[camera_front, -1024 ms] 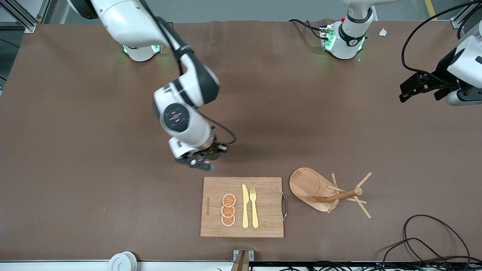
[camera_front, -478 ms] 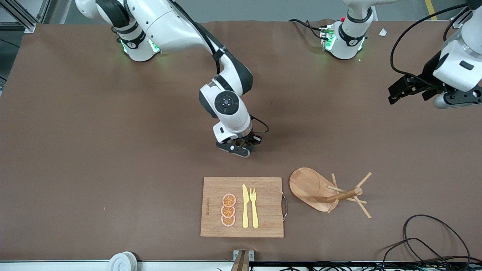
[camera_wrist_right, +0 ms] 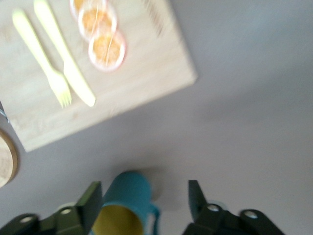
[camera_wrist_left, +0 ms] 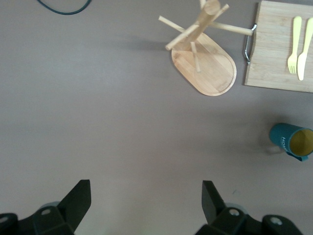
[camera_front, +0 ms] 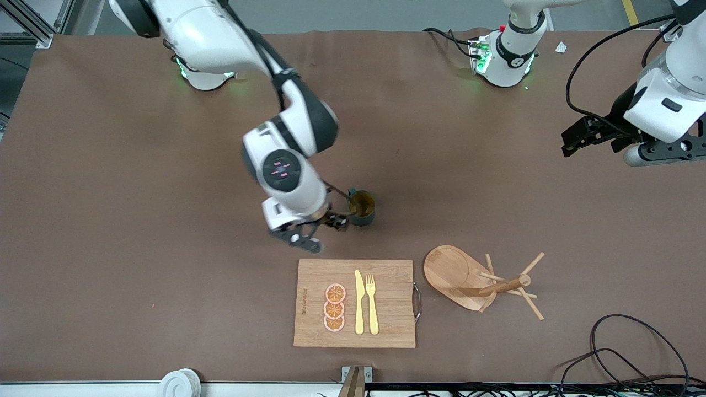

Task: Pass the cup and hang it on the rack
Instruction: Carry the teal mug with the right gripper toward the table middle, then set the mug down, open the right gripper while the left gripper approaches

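The rectangular light bamboo cutting board with a metal handle serves as the landmark on the brown bench. The right arm's end effector hangs well above the bench near the board's corner that lies toward the right arm's end and farther from the front camera; its two dark fingers stand spread apart with nothing between them. Three orange fruit slices lie in a row on the board, and beside them lie a pale yellow plastic knife and a matching yellow fork. The small dark teal-green cylindrical cup with a yellow-ochre inside stands upright on the bench, farther from the front camera than the board, below the right end effector; in the right wrist view one finger overlaps it, though contact cannot be judged. The light wooden rack, an oval base with a central post and thin pegs, stands just beside the board's handle, toward the left arm's end. The left arm's end effector is raised over bare bench well apart from the board, its fingers wide apart and empty.
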`<state>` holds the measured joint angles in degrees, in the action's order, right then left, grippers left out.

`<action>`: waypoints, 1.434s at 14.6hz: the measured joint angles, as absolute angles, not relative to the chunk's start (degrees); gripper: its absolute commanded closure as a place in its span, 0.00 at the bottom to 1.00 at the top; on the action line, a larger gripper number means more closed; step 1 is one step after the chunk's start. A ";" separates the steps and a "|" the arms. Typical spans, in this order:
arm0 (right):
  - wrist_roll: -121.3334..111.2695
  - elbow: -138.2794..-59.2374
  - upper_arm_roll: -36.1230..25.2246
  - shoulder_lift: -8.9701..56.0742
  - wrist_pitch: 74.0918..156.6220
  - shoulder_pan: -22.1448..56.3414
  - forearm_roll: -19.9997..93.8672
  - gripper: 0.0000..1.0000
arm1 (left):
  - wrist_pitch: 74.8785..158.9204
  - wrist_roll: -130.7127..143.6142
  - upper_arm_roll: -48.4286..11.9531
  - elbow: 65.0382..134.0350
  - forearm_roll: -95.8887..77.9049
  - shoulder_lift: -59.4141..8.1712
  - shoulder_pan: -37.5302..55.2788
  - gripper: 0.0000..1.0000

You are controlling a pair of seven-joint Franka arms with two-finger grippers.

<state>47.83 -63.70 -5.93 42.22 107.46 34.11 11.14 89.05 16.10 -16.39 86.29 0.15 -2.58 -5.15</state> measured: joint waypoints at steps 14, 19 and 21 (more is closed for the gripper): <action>8.15 -79.91 -7.35 15.78 97.67 8.30 1.67 0.00 | 106.18 56.11 -19.24 100.87 12.65 -11.09 25.38 0.00; 1.89 -90.85 -7.33 4.06 98.11 7.04 -0.10 0.00 | 115.26 84.98 -19.45 108.51 29.95 -15.83 35.21 0.00; 1.32 -95.52 -7.29 -0.80 99.68 6.95 -0.95 0.00 | 115.67 100.30 -19.49 108.43 41.31 -20.68 39.98 0.01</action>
<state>1.32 -95.52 -7.29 -0.80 99.68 6.95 -0.95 115.67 100.30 -19.49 108.43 41.31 -20.68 39.98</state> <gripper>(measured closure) 0.000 0.000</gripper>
